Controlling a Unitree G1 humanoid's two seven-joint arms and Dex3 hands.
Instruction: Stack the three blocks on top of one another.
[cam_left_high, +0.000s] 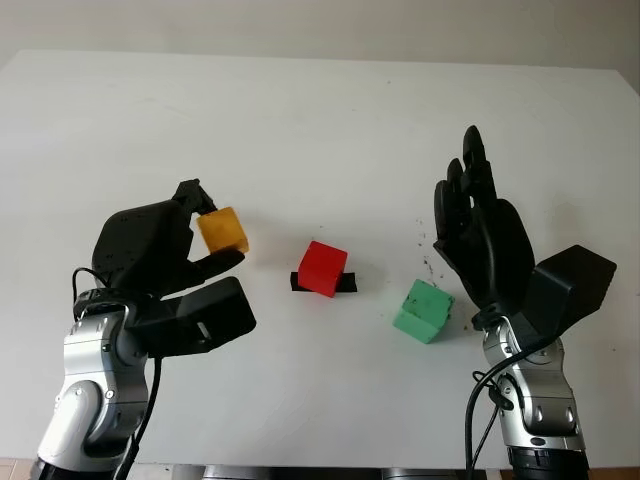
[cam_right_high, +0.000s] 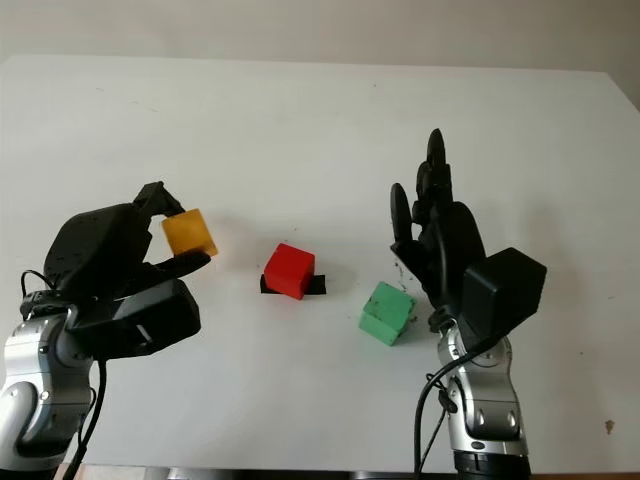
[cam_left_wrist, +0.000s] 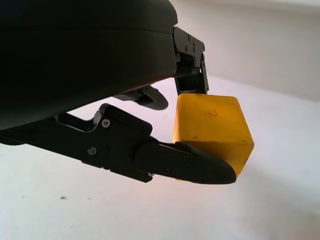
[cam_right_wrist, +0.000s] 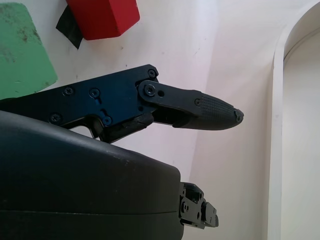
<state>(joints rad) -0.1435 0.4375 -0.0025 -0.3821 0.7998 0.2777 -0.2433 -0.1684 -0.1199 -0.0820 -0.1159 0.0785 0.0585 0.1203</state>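
My left hand (cam_left_high: 212, 232) is raised above the table at the left, its fingers shut on a yellow block (cam_left_high: 223, 230), which the left wrist view shows pinched between a finger above and a finger (cam_left_wrist: 185, 162) below the yellow block (cam_left_wrist: 212, 127). A red block (cam_left_high: 322, 267) sits on a black mark (cam_left_high: 348, 283) at the table's middle. A green block (cam_left_high: 423, 310) lies to its right. My right hand (cam_left_high: 478, 215) is open, held up just right of the green block. The right wrist view shows the green block (cam_right_wrist: 22, 50) and red block (cam_right_wrist: 102, 17).
The white table (cam_left_high: 320, 120) stretches wide behind the blocks. A small cluster of dark specks (cam_left_high: 428, 262) marks the surface near the green block.
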